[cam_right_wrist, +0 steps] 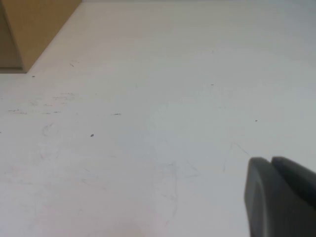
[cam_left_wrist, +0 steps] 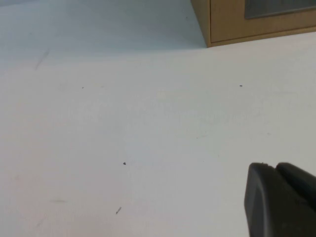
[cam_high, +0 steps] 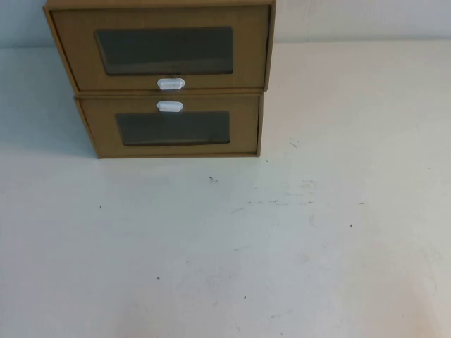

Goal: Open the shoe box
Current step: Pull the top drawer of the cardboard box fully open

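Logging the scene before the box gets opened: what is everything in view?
shoe boxes: two, tan, stacked at the table's far side, left of centre; upper box, lower box, both closed
windows: two, dark, one per box front
handles: two, white, facing each other across the seam between the boxes
table: one, white, lightly scuffed
left gripper: black, shut, empty, over bare table short of the boxes
right gripper: black, shut, empty, over bare table

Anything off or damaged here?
Nothing stands out. Upper shoe box and lower shoe box sit stacked and shut; table has only faint scuffs. Left gripper and right gripper, both shut, hover over it short of them.
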Available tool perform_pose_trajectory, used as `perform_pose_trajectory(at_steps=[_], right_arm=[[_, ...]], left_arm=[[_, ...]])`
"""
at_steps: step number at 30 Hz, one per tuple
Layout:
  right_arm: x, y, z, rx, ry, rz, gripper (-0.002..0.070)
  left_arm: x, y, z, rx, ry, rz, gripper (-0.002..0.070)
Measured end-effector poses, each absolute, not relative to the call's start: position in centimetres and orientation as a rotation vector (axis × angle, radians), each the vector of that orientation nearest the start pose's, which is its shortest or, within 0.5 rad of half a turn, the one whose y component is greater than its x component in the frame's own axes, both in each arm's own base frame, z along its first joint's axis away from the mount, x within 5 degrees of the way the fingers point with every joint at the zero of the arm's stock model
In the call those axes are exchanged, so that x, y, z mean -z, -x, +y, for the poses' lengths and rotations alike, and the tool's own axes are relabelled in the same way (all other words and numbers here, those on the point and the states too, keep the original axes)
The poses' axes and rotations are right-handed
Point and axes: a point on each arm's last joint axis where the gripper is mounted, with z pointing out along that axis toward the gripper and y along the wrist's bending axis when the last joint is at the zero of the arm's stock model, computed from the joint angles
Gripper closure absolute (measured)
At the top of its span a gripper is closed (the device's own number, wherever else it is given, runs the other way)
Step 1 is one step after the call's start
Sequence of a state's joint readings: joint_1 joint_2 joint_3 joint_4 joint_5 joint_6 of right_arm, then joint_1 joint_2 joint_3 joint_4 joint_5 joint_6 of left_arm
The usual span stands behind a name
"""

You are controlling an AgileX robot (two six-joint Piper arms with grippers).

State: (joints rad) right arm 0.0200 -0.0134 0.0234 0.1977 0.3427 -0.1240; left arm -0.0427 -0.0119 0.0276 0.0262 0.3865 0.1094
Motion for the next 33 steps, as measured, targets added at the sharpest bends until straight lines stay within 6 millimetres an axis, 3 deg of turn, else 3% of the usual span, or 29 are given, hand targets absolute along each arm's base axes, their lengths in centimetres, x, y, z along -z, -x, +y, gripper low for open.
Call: perform_pose_trajectory(at_steps=[33], right_arm=[[-17.57, -5.3, 0.71, -0.118, 0.008, 1.831, 0.069]], left_arm=[[-17.28, -5.31, -0.17, -0.066, -0.155, 1.845, 0.068]])
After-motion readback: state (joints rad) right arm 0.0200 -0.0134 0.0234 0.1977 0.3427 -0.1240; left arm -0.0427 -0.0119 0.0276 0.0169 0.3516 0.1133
